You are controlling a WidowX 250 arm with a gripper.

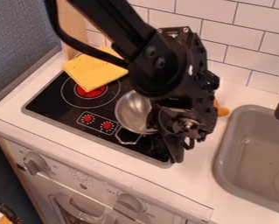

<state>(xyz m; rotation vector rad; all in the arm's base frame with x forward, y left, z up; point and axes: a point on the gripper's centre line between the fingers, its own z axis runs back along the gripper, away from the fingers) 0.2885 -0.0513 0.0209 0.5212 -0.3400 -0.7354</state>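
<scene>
Where the black arm (109,22) slants down from the upper left in the camera view, its claw (181,153) hangs over the right part of a black stove top (54,98). Claw: state not to be told, whether released, clenched or grasping; contact with the bowl likewise uncertain.

Item, one metal bowl (130,111): silvery, round, on the stove top, its right part behind the arm's end; claw at its 4 o'clock. Handling, as judged: light for its size, stiff, not fragile; smooth wall probably slippery and apt to turn under an off-centre pinch. Best hold: across the rim at 9 o'clock, one side of the claw within, one without, the wall squarely between.

Surroundings, by clock from the bowl: yellow cloth (92,72), soft and limp by its look, at 11; red burner disc (90,91) at 10, partly under the cloth; two red knobs (107,125) towards 8; pale angular loop (128,142) at 6, whether handle or marking unclear; grey sink (246,131) towards 4, set in the white desk (194,186); orange object (222,111) at 3, partly hidden, kind uncertain
</scene>
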